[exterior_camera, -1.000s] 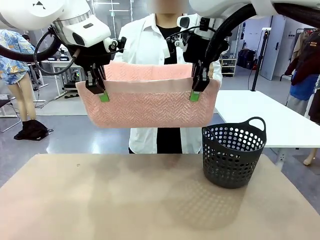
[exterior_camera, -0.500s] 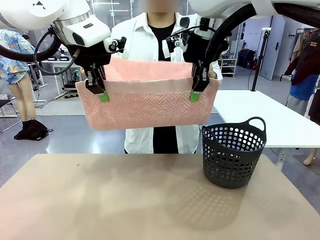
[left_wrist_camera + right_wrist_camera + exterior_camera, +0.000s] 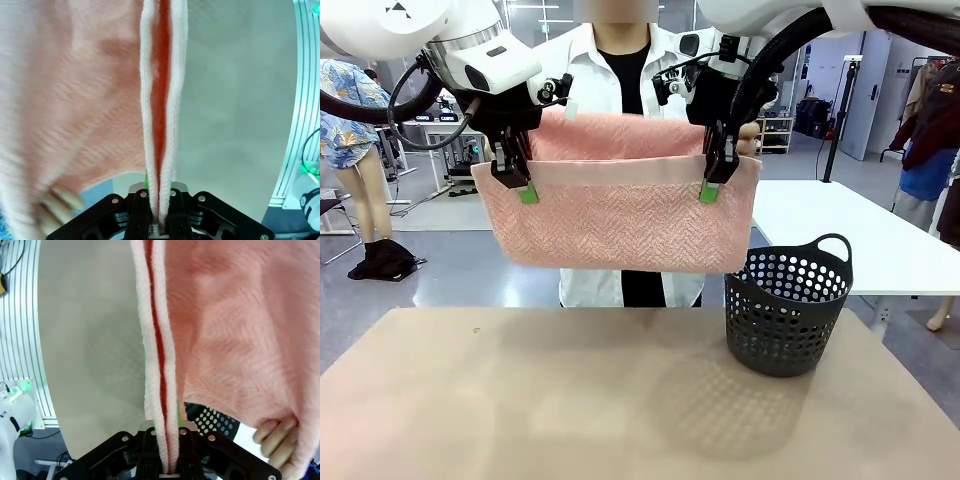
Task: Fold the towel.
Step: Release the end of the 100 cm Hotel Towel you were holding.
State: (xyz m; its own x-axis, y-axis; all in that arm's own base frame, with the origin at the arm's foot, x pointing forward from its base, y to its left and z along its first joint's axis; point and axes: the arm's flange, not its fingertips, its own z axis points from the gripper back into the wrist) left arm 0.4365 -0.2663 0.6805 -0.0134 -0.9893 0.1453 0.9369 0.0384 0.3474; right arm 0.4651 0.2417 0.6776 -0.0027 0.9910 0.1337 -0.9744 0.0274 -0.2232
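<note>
Two end effectors hold towel before person, basket nearby.

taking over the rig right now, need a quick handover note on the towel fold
Left gripper: shut on the towel, at its top hem near the left end.
Right gripper: shut on the same hem near the other end.
Towel: hanging in the air above the table, hem doubled in each grip; the person's fingers hold the far layer up.
Basket: on the table, right side.
Left to do: probably lower it, lay it flat, finish folding.
</note>
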